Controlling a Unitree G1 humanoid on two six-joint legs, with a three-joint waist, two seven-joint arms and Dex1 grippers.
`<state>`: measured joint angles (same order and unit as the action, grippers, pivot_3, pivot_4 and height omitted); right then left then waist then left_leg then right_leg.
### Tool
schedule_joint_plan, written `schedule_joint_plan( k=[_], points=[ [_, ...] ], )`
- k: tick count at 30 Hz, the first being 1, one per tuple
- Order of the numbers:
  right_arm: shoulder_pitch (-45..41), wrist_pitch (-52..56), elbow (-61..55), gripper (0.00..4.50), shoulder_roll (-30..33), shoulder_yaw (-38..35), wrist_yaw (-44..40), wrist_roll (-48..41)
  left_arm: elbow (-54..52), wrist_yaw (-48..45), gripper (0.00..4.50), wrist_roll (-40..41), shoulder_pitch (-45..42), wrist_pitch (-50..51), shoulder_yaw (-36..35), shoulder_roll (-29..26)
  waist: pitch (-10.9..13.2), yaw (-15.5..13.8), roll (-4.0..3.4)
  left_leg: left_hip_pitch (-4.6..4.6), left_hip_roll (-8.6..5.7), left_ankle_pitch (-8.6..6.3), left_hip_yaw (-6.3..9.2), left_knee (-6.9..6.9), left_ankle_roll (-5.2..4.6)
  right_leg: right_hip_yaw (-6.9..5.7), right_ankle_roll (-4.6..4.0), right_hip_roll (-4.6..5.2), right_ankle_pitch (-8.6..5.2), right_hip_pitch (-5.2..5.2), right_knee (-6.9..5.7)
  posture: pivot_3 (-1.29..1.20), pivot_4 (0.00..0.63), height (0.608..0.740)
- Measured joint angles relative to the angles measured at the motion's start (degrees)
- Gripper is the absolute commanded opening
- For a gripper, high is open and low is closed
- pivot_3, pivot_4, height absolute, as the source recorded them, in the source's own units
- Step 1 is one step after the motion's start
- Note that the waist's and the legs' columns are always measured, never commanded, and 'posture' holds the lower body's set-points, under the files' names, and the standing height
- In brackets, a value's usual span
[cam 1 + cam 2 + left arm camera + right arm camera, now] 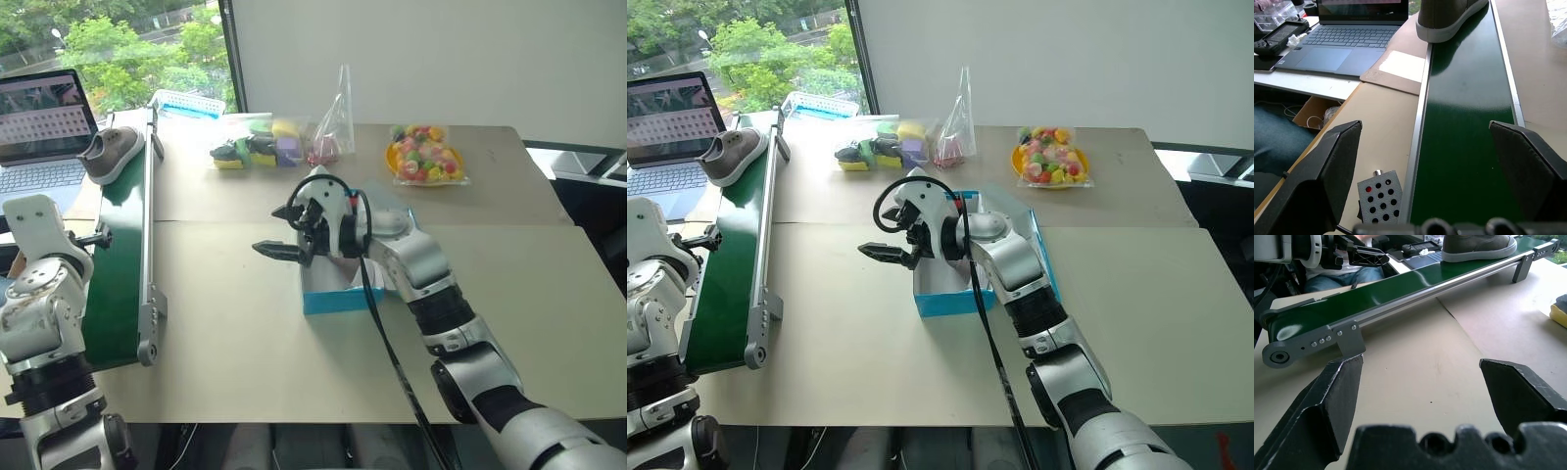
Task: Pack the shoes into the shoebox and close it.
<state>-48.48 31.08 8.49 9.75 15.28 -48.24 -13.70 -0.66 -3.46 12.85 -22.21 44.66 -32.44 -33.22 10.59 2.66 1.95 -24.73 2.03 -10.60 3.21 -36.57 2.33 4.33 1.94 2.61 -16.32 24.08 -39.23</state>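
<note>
Shoe (110, 153), grey-beige fabric w/ white rubber sole, sits at far end of glossy green belt (120, 264) beside laptop (44, 127), while blue cardboard box (950, 300), white inside, lies mid-table under right arm. Right gripper (292, 233) hovers over box's left edge, jaws wide and empty, pointing toward belt; left gripper (1427, 176), also spread w/ nothing between its black fingers, faces up the belt, well short of shoe. Risks: soft rounded upper may squash or slip in hard fingers, slick belt lets shoe skid off edge, and light box could shift if arm nudges it.
</note>
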Motion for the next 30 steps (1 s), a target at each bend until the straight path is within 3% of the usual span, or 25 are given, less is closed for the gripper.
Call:
schedule_joint_plan(
  k=[12, 19, 28, 30],
  points=[
    [0.5, 2.1, -2.3, 4.5, 0.9, 0.0, 1.5, 0.0, 20.0, -10.4, 4.47, 0.0, 0.5, -19.0, -0.5, -7.7, 0.0, 0.0, 0.01, 0.01, 0.04, 0.01, 0.0, 0.0, 0.02, -0.17, -0.05, 0.0, 0.03, 0.01, 0.0, 0.0, 0.15, 0.74],
    [0.6, 3.1, -2.3, 4.5, 1.2, -0.1, 3.3, 0.0, 31.4, -16.1, 4.47, 0.7, -2.8, -25.2, 1.6, -8.1, 0.0, -0.1, 0.03, 0.01, 0.04, 0.02, 0.01, 0.0, 0.02, -0.21, -0.06, 0.0, 0.03, -0.01, 0.0, 0.0, 0.15, 0.74],
    [2.1, 4.4, -3.7, 4.5, 2.4, -0.4, 4.9, 0.0, 37.8, -21.6, 4.47, 0.6, -5.1, -29.9, 5.4, -8.1, 0.0, 0.0, 0.04, 0.02, 0.05, 0.02, -0.01, 0.0, 0.01, -0.23, -0.06, 0.0, 0.03, 0.01, -0.04, 0.0, 0.15, 0.74],
    [2.1, 4.6, -4.1, 4.5, 2.7, -0.5, 5.3, 0.0, 39.8, -21.9, 3.93, 0.0, -5.7, -31.1, 6.6, -8.4, 0.0, 0.1, 0.05, 0.03, 0.05, 0.02, -0.01, 0.0, 0.01, -0.23, -0.06, -0.01, 0.03, 0.01, -0.06, 0.0, 0.15, 0.74]
  ],
)
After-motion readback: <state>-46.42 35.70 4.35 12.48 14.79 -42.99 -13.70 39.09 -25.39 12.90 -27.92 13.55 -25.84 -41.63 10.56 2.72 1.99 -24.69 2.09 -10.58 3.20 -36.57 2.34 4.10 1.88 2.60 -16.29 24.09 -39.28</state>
